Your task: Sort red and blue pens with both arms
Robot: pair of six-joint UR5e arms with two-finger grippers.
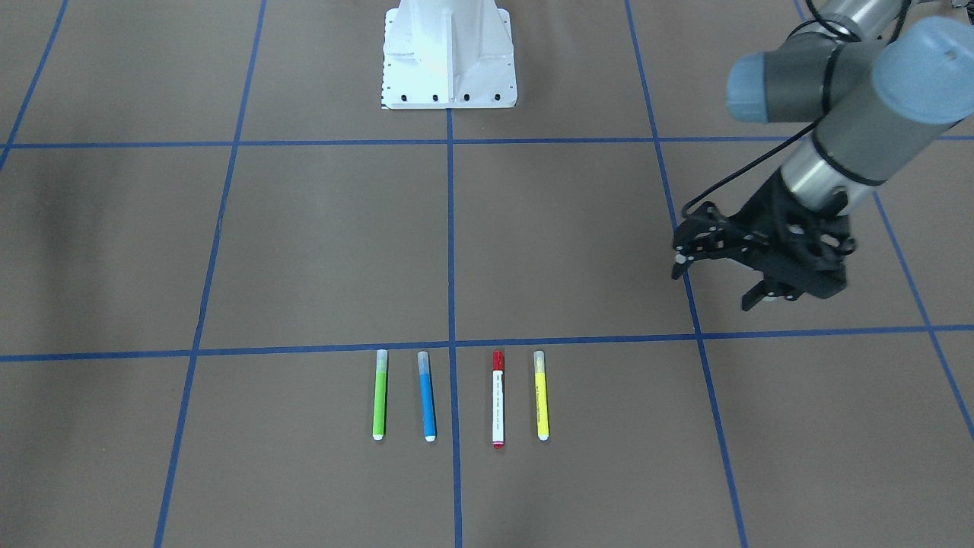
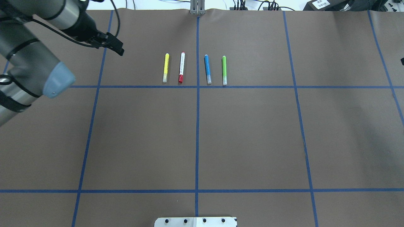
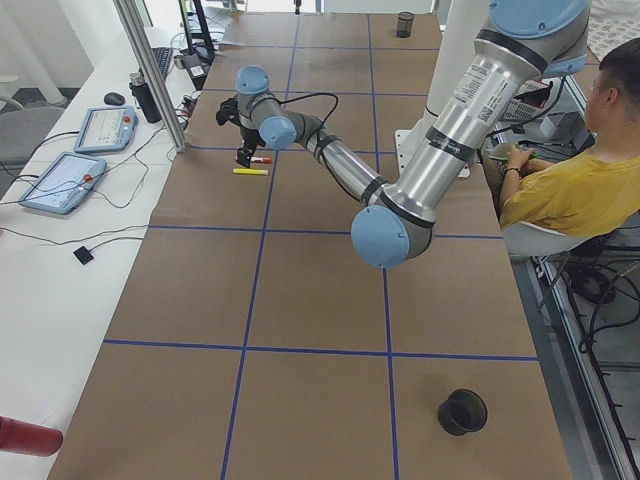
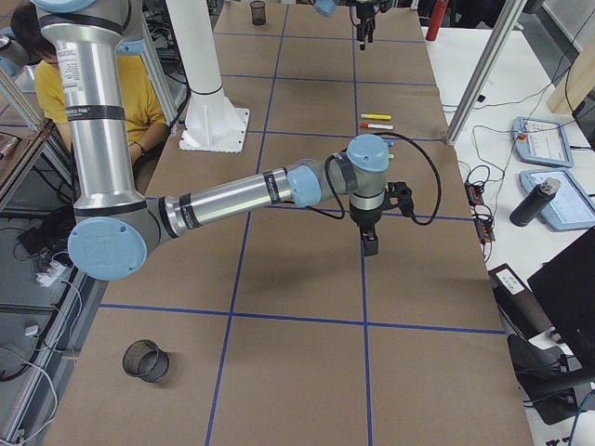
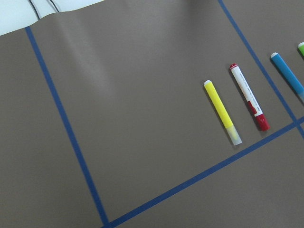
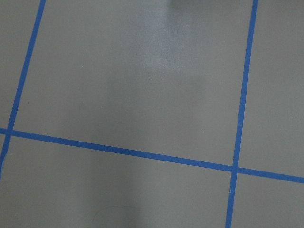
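Note:
Four markers lie in a row, parallel to each other, on the brown table. The red pen (image 1: 498,398) (image 2: 181,67) (image 5: 249,96) has a white barrel and a red cap. The blue pen (image 1: 427,396) (image 2: 207,68) (image 5: 287,76) lies across the centre tape line from it. My left gripper (image 1: 714,283) (image 2: 118,49) hovers open and holds nothing, well off to the yellow marker's side of the row. My right gripper (image 4: 370,243) points down over bare table away from the pens; it is open.
A yellow marker (image 1: 541,395) (image 2: 165,67) and a green marker (image 1: 379,394) (image 2: 224,70) flank the two pens. The white pedestal base (image 1: 449,53) stands at the robot's side. Black mesh cups (image 3: 462,411) (image 4: 257,11) sit near the table's ends. A seated person (image 3: 580,190) is beside the table.

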